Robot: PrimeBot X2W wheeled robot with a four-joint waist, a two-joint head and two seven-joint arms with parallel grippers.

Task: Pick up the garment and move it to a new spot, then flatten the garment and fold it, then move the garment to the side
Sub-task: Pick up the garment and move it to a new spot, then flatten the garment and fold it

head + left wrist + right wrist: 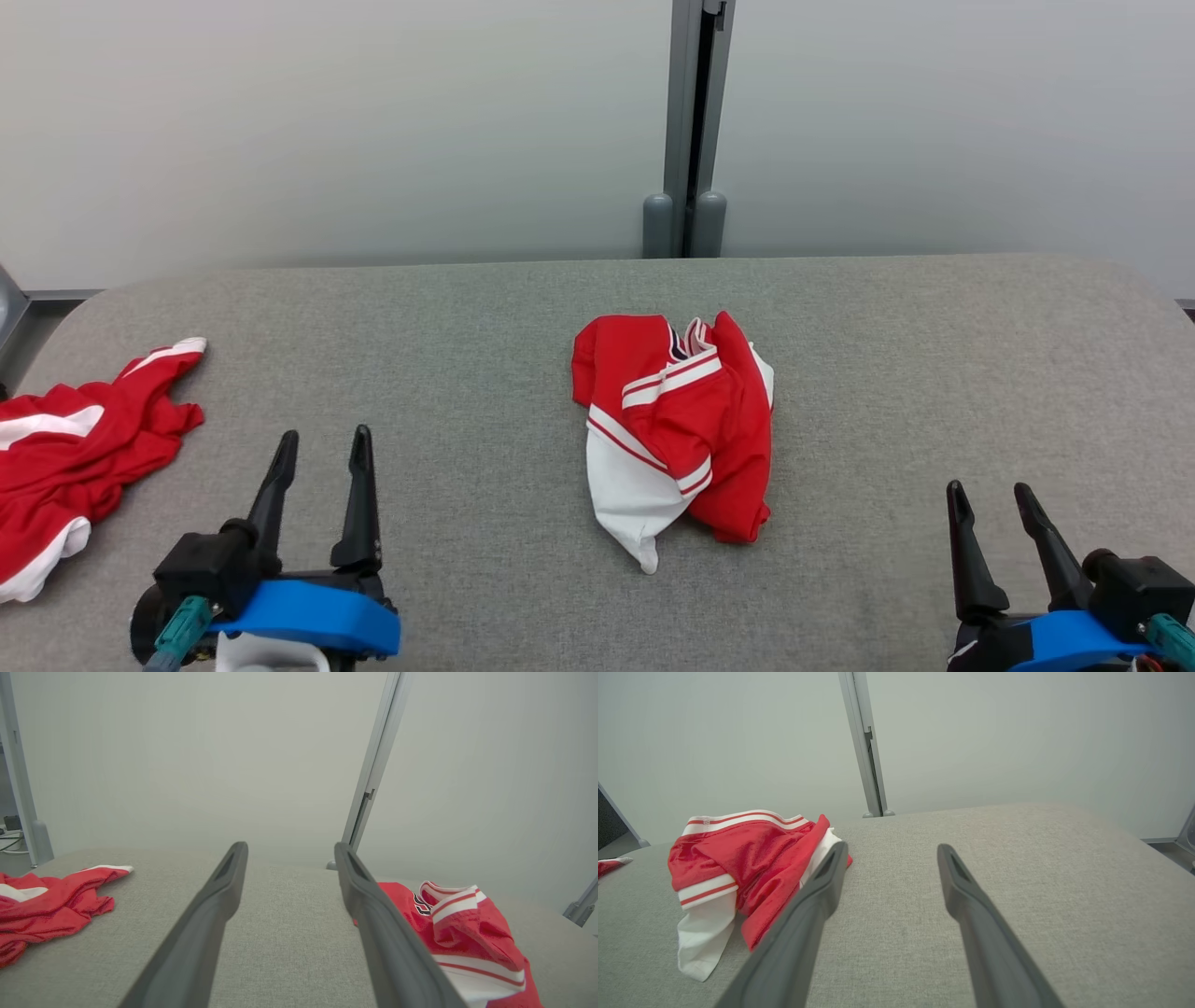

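A red and white garment lies crumpled in a heap at the middle of the grey padded table; it also shows in the left wrist view and the right wrist view. My left gripper is open at the lower left, well left of the heap, with nothing between its fingers. At the lower right my right gripper is open too, apart from the heap, and its fingers hold nothing.
A second red and white garment lies bunched at the table's left edge, left of my left gripper. A pale wall with a grey vertical post stands behind the table's far edge.
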